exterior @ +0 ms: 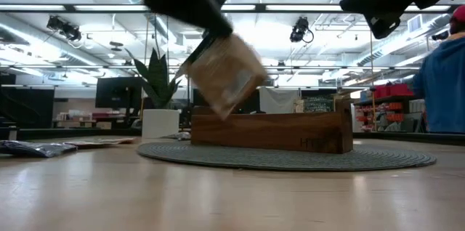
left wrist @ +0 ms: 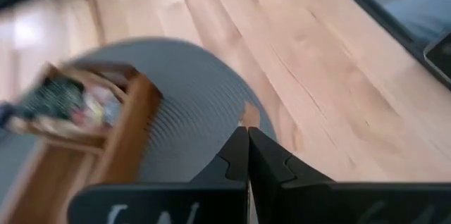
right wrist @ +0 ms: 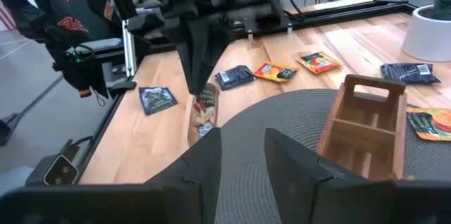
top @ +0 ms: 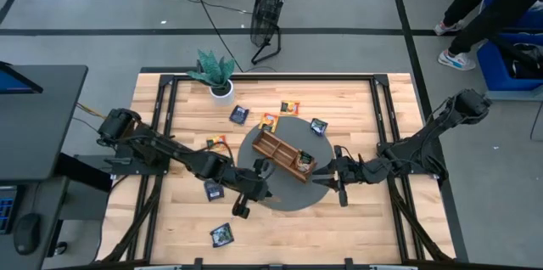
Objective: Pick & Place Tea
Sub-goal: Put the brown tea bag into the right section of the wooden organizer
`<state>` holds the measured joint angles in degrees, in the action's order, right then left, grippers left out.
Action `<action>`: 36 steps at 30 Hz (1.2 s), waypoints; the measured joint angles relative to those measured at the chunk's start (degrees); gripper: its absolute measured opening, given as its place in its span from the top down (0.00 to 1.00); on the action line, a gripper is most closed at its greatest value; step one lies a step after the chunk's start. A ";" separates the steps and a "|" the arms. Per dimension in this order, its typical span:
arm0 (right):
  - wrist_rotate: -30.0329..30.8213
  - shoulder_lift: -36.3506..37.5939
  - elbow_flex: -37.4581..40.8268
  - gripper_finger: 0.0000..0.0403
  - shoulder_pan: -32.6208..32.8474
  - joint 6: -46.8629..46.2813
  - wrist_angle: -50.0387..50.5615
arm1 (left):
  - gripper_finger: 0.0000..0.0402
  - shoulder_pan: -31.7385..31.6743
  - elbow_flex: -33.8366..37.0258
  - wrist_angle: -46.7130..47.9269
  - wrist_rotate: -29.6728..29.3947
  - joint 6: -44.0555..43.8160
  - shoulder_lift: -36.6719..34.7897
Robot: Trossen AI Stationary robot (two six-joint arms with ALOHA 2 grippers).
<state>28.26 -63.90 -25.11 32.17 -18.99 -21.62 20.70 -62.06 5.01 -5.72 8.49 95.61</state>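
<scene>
A pale beige tea sachet (exterior: pixel 229 75) hangs in the air over the near-left rim of the round grey mat (top: pixel 288 200), with my left gripper (right wrist: pixel 201 76) shut on it. The long wooden tray (top: pixel 284 155) lies on the mat, with sachets in its right-end compartment (top: pixel 303 165). My right gripper (right wrist: pixel 243 157) stands open, nothing between its fingers, by the tray's right end. Loose sachets lie flat on the table: dark ones (top: pixel 239 115) (top: pixel 213 189) (top: pixel 222 234) and orange ones (top: pixel 290 107) (top: pixel 268 121). My left gripper pinches the beige sachet by its upper edge (right wrist: pixel 204 96) between its two shut fingers (left wrist: pixel 236 155). The fingers slant downward at it from the table's left. The sachet hangs tilted below them, clear of the mat and the table.
A potted plant (top: pixel 216 75) stands at the table's far left. Another dark sachet (top: pixel 319 126) lies by the mat's far right rim, an orange one (top: pixel 219 143) to the left of the mat. A person (top: pixel 484 7) stands beyond the far right corner.
</scene>
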 joint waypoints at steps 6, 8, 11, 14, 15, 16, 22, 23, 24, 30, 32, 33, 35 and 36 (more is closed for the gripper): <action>-2.30 0.00 -0.02 0.71 -1.82 1.29 -0.39 | 0.99 -2.88 -5.96 4.87 0.17 5.31 0.00; -2.30 0.00 0.00 0.71 -2.16 2.06 -0.47 | 0.99 -4.02 -7.09 5.16 0.08 6.26 -0.02; -2.29 0.00 -0.02 0.71 -2.55 4.71 -0.46 | 0.99 -5.72 -7.97 5.44 0.43 8.31 0.00; -2.30 0.00 -0.02 0.71 -3.22 6.15 -0.33 | 0.99 -7.70 -9.13 5.17 2.43 8.74 0.00; -2.37 -0.02 -0.02 0.71 -3.54 6.50 -0.33 | 0.99 -8.34 -9.57 5.17 3.53 8.74 0.00; -2.49 -0.23 -0.02 0.71 -3.81 7.30 -0.39 | 0.99 -9.00 -9.94 5.14 4.60 8.88 0.00; -1.63 -3.73 -0.04 0.71 -5.42 13.26 -3.81 | 0.99 -11.73 -11.87 4.57 7.04 10.46 0.00; -1.21 -4.40 -0.04 0.71 -5.71 14.12 -4.50 | 0.99 -12.04 -11.96 4.59 7.36 10.54 0.00; -0.86 -5.01 -0.04 0.71 -5.98 15.01 -5.73 | 0.99 -12.31 -11.98 4.60 7.82 10.71 0.00; -0.68 -7.70 -0.22 0.71 -7.39 17.95 -9.80 | 0.99 -13.07 -11.92 4.80 8.52 11.29 0.00; -2.16 -8.24 -1.02 0.71 -7.64 17.97 -9.78 | 0.99 -13.17 -11.91 5.08 8.49 11.46 0.00; -2.45 -8.43 -1.51 0.71 -7.64 17.97 -9.78 | 0.99 -13.30 -11.89 5.21 8.46 11.46 0.00; -3.42 -8.86 -2.81 0.71 -7.63 17.97 -9.71 | 0.99 -13.51 -11.89 5.16 8.45 11.61 0.00; -3.91 -9.12 -3.53 0.71 -7.63 18.00 -9.54 | 0.99 -13.61 -11.89 5.07 8.35 11.68 0.00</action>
<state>24.35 -73.02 -28.64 24.53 -0.99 -31.16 7.09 -73.95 10.08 2.63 20.17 95.61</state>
